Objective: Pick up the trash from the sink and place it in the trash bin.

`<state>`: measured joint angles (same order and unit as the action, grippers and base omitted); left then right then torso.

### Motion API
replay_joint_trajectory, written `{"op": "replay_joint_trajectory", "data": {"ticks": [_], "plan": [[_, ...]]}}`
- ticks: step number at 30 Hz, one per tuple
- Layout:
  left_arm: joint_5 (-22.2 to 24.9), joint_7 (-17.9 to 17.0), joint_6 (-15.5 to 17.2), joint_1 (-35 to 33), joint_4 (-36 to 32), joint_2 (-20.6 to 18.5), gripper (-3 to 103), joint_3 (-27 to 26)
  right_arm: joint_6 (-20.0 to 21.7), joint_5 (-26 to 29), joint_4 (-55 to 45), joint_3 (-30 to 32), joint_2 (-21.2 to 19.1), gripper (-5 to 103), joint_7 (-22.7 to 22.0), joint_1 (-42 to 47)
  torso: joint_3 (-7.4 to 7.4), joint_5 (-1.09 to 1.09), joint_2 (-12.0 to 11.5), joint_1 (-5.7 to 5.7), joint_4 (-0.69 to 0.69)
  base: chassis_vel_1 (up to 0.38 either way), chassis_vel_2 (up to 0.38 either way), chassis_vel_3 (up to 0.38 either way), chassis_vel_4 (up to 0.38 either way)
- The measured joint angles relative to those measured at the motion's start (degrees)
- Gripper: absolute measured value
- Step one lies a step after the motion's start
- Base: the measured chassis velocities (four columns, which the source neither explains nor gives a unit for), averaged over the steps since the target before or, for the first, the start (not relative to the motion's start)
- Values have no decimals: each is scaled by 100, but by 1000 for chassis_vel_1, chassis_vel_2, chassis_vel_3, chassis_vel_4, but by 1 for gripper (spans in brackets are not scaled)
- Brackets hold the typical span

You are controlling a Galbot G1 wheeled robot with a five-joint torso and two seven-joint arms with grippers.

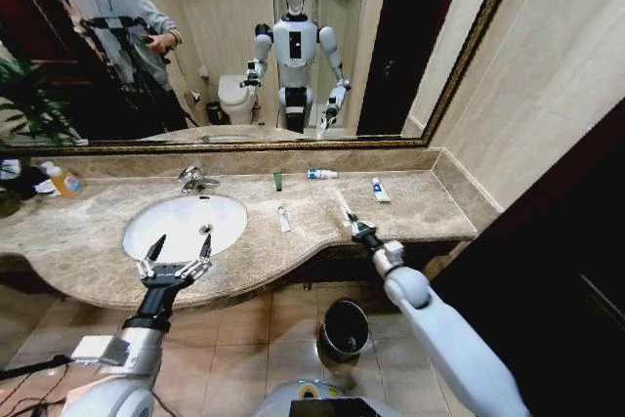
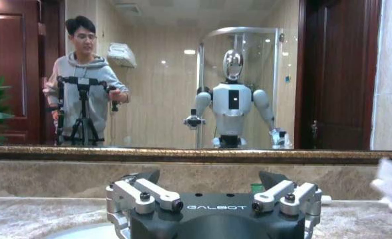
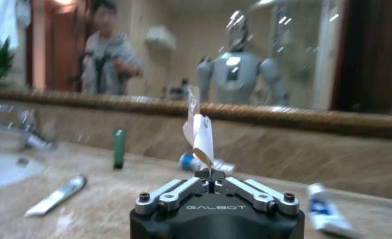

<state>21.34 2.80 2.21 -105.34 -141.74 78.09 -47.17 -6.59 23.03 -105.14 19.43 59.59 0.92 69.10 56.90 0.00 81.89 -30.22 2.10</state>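
My right gripper [image 1: 354, 223] [image 3: 209, 175] is shut on a flat white sachet [image 1: 342, 204] [image 3: 200, 133], held upright just above the counter's front edge, right of the sink [image 1: 227, 204]. Still lying on the counter are a white mini tube [image 1: 283, 219] [image 3: 55, 195], a little green tube [image 1: 277, 181] [image 3: 119, 148], a blue-and-white tube [image 1: 321, 174] [image 3: 207, 163] and another white tube with blue print [image 1: 380, 189] [image 3: 325, 211]. My left gripper [image 1: 184, 240] [image 2: 216, 185] hangs open over the basin's front rim, holding nothing. The black trash bin [image 1: 344, 329] stands on the floor below the counter.
A chrome tap [image 1: 194, 179] stands behind the basin, and an orange soap bottle [image 1: 64, 181] sits far left near a plant [image 1: 24, 104]. A big mirror backs the beige marble counter [image 1: 430, 212], and a dark wall panel closes in the right side.
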Motion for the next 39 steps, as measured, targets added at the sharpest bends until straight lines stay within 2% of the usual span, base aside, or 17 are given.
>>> {"op": "replay_joint_trajectory", "data": {"ticks": [1, 3, 5, 6, 8, 10, 12, 16, 18, 21, 24, 25, 27, 29, 32, 36, 39], "plan": [[0, 0, 0, 0, 0, 0, 100, 0, 0, 0, 0, 0, 0, 0, 0, 0, 0, 0, 0, 0, 0, 0, 0, 0, 0], [0, 0, 0, 0, 0, 0, 100, 0, -297, 114, -197, 299, -19, 0, -62, 518, 0, 0, 0, 0, 1, 0, 0, 0, 0], [0, 0, 0, 0, 0, 0, 100, 0, -813, 104, -222, 587, 51, 0, -5, 1097, 0, 0, 0, 0, 0, 0, 0, 0, 0], [0, 0, 0, 0, 0, 0, 100, 0, -813, 104, -222, 587, 51, 0, -5, 1097, 0, 0, 0, 0, 0, 0, 0, 0, 0], [0, 1, 0, -1, 0, 0, 100, 0, -1310, 97, -169, 848, 212, 0, 126, 1614, -1, 2, 0, 0, 1, 0, 0, 0, 0], [0, 0, 0, 0, 0, 0, 100, 0, -1391, 122, -172, 926, 263, 0, 178, 1776, 0, 2, 0, 0, 2, 0, 0, 0, 0], [0, 0, 0, 0, 0, 0, 100, 0, -1825, 339, -189, 1162, 468, 0, 305, 2461, -1, 0, 0, 0, 0, 0, 0, 0, 0], [0, 0, 0, 0, 0, 0, 100, 0, -2474, 369, 179, 1180, 622, 0, 452, 3155, -1, -2, 0, 1, 0, 0, 0, 0, 0], [0, 0, 0, 0, 0, 0, 100, 0, -2607, 294, 440, 1113, 657, 0, 482, 3254, -1, 0, 0, 1, -1, 0, 0, 0, 0], [0, 1, 0, 0, 0, 0, 100, 0, -2688, 117, 809, 1014, 699, 0, 501, 3264, -1, 0, 0, 1, 0, 0, 0, 0, 0], [0, 0, 0, 0, 0, 0, 100, 0, -2776, -443, 1572, 866, 792, 0, 494, 2999, 0, 1, 0, 0, 0, 0, 0, 0, 0], [0, 0, 0, 0, 0, 0, 100, 0, -2776, -443, 1572, 866, 792, 0, 494, 2999, 0, 1, 0, 0, 0, 0, 0, 0, 0], [0, 0, 0, -1, 0, 0, 100, 0, -2833, -906, 2204, 802, 864, 0, 495, 2656, 0, 0, -1, 0, 1, 0, 0, 0, 0], [0, 0, 0, 0, 0, 0, 100, 0, -2819, -980, 2350, 773, 871, 0, 539, 2577, 0, 0, -1, 0, 1, 0, 0, 0, 0], [0, 0, 0, 0, 0, 0, 100, 0, -2684, -1346, 3152, 608, 959, 0, 750, 2132, 1, 1, -1, -1, 1, 0, 0, 0, 0], [0, 0, 0, 0, 0, 0, 100, 0, -2542, -1678, 3465, 584, 1045, 0, 770, 1932, 0, 1, -1, -1, 2, 0, 0, 0, 0], [0, 0, 0, 0, 0, 0, 100, 0, -2246, -2726, 3880, 719, 1126, 0, 863, 1711, 0, -4, -1, -1, 1, 0, 0, 0, 0]]}}
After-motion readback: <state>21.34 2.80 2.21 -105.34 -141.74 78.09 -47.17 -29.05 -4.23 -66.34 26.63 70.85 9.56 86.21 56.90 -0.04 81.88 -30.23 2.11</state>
